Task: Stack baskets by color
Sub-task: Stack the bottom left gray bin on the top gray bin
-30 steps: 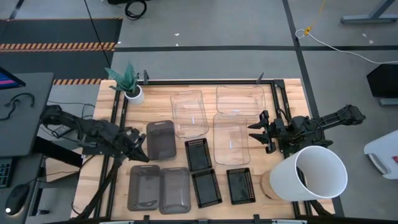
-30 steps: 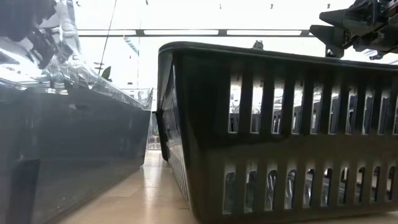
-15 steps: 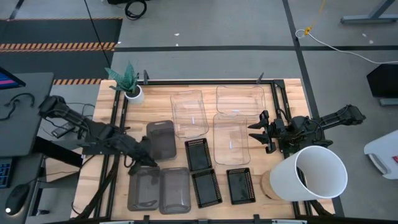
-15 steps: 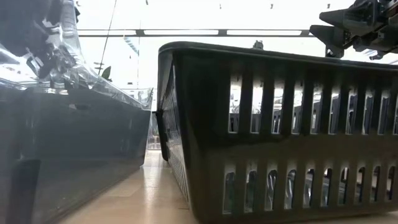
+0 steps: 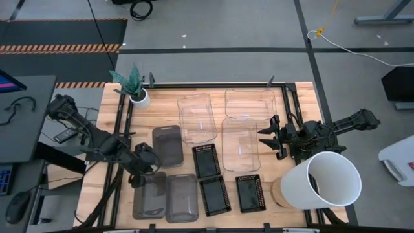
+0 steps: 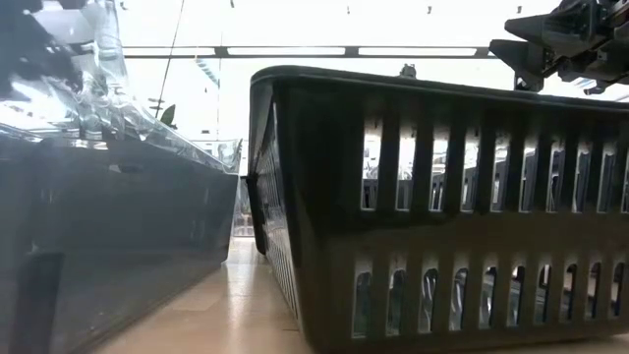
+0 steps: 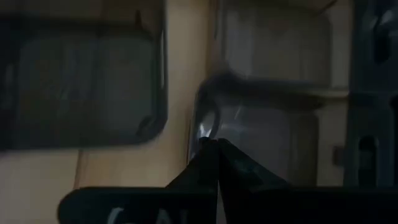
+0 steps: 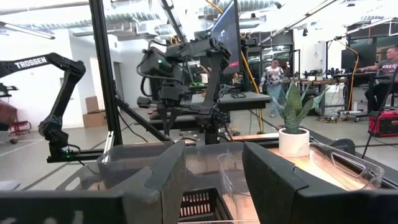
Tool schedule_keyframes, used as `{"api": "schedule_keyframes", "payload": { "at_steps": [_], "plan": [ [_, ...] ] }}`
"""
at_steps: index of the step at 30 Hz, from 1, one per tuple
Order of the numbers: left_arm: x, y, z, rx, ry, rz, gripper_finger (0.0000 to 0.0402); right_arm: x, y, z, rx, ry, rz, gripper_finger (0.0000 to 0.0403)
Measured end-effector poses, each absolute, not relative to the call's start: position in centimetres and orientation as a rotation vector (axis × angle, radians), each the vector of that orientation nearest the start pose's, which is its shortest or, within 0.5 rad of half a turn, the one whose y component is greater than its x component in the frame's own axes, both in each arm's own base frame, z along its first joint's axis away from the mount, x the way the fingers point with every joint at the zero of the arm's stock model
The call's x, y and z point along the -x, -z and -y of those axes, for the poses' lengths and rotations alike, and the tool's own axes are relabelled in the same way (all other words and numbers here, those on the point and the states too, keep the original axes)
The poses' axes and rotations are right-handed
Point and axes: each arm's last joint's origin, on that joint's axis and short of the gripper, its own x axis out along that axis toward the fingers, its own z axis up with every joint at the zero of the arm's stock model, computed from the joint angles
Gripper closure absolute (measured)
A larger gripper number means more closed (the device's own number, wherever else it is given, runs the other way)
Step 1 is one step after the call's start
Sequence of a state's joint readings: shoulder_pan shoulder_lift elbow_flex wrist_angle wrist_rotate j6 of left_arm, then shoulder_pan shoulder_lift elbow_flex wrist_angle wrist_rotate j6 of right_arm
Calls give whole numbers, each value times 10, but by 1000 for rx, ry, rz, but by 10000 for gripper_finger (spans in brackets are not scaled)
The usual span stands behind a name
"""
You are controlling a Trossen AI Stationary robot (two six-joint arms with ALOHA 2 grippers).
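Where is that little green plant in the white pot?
In the high view the plant pot stands at the table's far left corner, just left of a clear basket and beyond the grey basket.

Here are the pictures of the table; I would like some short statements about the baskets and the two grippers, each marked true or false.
1. Three black perforated trays lie on the table. True.
2. The left gripper is wide open. False: its fingers are shut, above the grey baskets.
3. The right gripper holds a clear basket. False: it is open and empty beside it.
4. The white bucket lies on its side near the right arm. True.
5. The plant pot stands inside a clear basket. False: it stands on the table's corner.
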State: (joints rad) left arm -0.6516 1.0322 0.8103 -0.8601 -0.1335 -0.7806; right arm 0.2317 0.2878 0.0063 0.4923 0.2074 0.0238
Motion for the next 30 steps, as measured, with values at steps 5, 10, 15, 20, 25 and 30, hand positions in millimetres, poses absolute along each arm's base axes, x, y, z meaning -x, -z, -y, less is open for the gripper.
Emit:
{"api": "schedule_keyframes", "payload": {
  "at_steps": [5, 10, 15, 20, 25, 30],
  "plan": [
    [-141, -249, 113, 339, -12, -1124, 381, -111, -188, -20, -70, -27, 206, 238],
    [-141, -243, 113, 397, -158, -1133, 352, -111, -188, -20, -70, -27, 206, 238],
    [-151, -223, 126, 350, -218, -1192, 293, -111, -188, -20, -70, -27, 205, 238],
    [-157, -204, 139, 311, -220, -1318, 228, -111, -188, -20, -70, -27, 206, 238],
    [-160, -192, 143, 272, -245, -1371, 196, -111, -188, -20, -70, -27, 206, 238],
    [-164, -179, 148, 229, -255, -1435, 208, -111, -188, -20, -70, -27, 206, 238]
  ]
}}
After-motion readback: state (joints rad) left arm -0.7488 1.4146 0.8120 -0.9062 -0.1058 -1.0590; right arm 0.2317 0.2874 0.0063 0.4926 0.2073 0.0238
